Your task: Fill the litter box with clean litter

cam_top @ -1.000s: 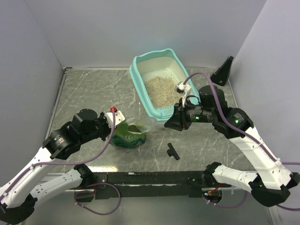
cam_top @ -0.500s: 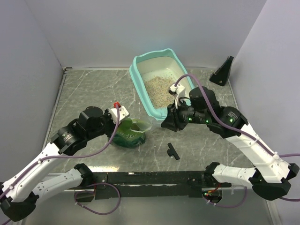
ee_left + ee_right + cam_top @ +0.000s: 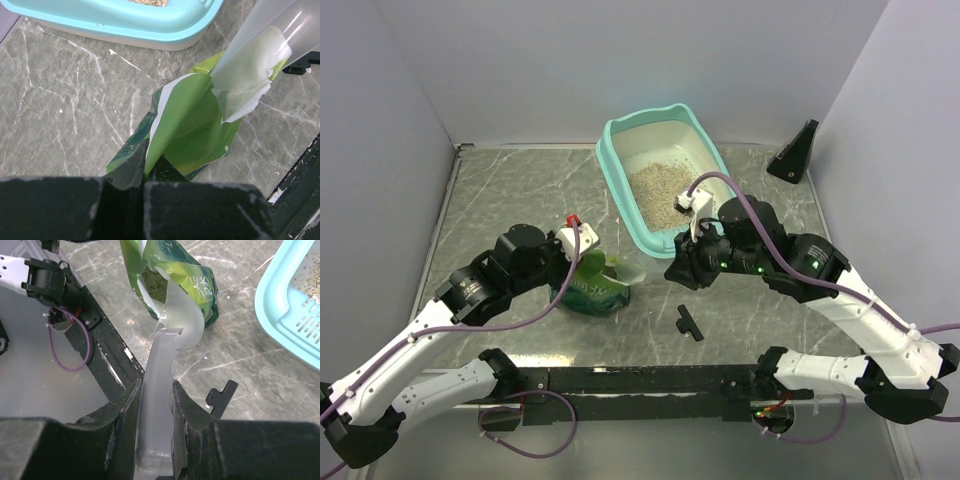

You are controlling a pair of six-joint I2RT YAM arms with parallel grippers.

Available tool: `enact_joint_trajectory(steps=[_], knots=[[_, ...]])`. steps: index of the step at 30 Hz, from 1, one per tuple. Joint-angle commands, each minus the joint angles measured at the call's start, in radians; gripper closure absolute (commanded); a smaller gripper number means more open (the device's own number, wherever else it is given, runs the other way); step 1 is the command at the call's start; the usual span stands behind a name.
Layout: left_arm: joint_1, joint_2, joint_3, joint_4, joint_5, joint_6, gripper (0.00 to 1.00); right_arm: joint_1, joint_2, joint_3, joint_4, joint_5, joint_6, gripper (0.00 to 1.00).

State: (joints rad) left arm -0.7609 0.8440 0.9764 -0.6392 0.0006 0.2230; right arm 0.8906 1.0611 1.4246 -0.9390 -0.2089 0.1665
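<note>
Pinching green bag (image 3: 592,285) edge, left gripper (image 3: 145,175) closed on it; right gripper (image 3: 155,405) clamps translucent scoop (image 3: 170,340), bowl at bag mouth. Behind, litter box (image 3: 610,165) holds clean litter (image 3: 660,190).

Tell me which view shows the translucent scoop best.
Right wrist: the scoop runs full length from the right gripper, shut on its handle, to the green bag mouth. Left wrist shows only its bowl end at the bag; the top external shows a small pale sliver.
</note>
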Motion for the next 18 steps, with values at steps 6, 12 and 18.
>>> enact_joint_trajectory(steps=[6,12,18], knots=[[-0.005,-0.014,-0.002,0.018,0.002,-0.036,0.99,0.051,-0.038,0.045,-0.05,0.055,0.004,1.0],[-0.005,-0.028,-0.001,0.01,0.002,-0.048,0.99,0.068,-0.015,0.06,-0.058,0.072,-0.015,1.0],[-0.006,-0.043,-0.008,0.016,0.019,-0.068,0.99,0.067,0.085,0.097,-0.009,0.091,-0.019,1.0]])
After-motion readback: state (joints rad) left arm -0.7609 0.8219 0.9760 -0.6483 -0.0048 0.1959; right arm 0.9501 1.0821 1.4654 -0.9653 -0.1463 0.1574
